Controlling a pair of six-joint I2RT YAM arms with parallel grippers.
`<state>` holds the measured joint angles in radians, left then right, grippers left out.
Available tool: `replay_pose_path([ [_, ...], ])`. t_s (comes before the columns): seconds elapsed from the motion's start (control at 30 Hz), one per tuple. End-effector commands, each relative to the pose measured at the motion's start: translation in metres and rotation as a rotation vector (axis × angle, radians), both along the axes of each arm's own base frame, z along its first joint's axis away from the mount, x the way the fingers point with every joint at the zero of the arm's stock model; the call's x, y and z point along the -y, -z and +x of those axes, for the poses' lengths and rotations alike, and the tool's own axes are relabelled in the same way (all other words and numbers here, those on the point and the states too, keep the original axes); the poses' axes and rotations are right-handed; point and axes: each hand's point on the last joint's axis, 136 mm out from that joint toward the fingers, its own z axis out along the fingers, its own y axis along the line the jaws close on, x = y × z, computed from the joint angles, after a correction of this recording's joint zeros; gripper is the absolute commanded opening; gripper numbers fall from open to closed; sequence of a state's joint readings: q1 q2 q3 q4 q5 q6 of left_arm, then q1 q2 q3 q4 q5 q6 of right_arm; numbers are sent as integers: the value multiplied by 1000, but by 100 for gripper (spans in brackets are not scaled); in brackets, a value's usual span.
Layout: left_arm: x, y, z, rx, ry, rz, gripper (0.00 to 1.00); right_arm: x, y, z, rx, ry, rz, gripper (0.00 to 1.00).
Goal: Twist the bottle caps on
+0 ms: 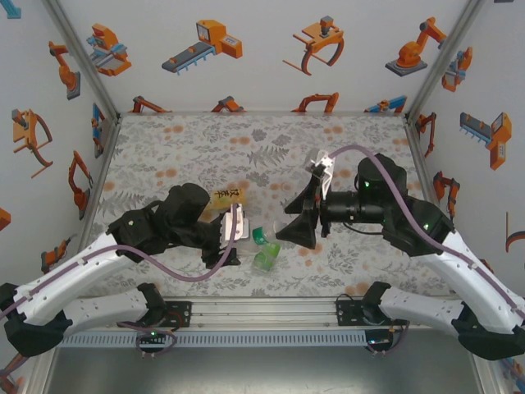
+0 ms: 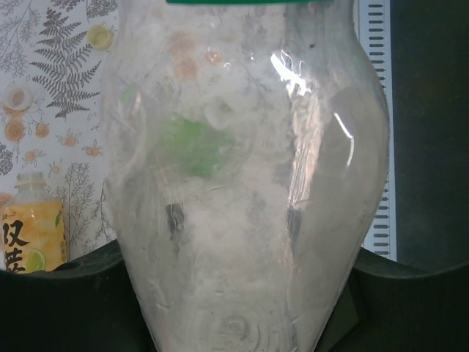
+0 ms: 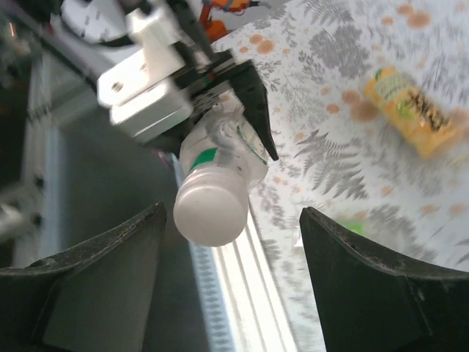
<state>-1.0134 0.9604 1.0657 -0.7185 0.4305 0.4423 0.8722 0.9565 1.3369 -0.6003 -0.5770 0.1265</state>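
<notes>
The left gripper (image 1: 235, 226) is clamped tight around the body of the clear bottle (image 2: 242, 191), holding it tilted off the tabletop (image 1: 205, 148) with its neck toward the right arm. A pale cap (image 3: 211, 209) sits on that neck, just past the green-white band. The right gripper (image 3: 233, 220) stands open, its 2 fingers either side of the cap and apart from it. The amber bottle (image 1: 226, 194) lies on its side just beyond the left gripper. The green bottle (image 1: 264, 259) rests on the tabletop, below and between the 2 grippers.
</notes>
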Motion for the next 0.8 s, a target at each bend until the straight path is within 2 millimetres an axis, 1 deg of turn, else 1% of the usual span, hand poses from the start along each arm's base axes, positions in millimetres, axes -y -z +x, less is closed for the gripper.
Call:
replay_pose_path([
  [0.0, 0, -9, -8, -21, 28, -27, 0, 1, -13, -33, 360, -271, 21, 68],
  [0.07, 0, -9, -8, -23, 29, -26, 0, 0, -10, -37, 424, -315, 22, 67],
  [0.17, 1, -9, -8, -24, 29, -27, 0, -1, -9, -43, 467, -371, 35, 67],
  [0.37, 0, -10, -7, -21, 21, -29, 0, -5, 0, -39, 457, -374, 20, 61],
  [0.63, 0, -10, -7, -23, 19, -29, 0, -7, 4, -37, 445, -366, 18, 56],
  [0.77, 0, -12, -7, -22, 17, -30, 0, -8, 5, -36, 440, -368, 17, 50],
])
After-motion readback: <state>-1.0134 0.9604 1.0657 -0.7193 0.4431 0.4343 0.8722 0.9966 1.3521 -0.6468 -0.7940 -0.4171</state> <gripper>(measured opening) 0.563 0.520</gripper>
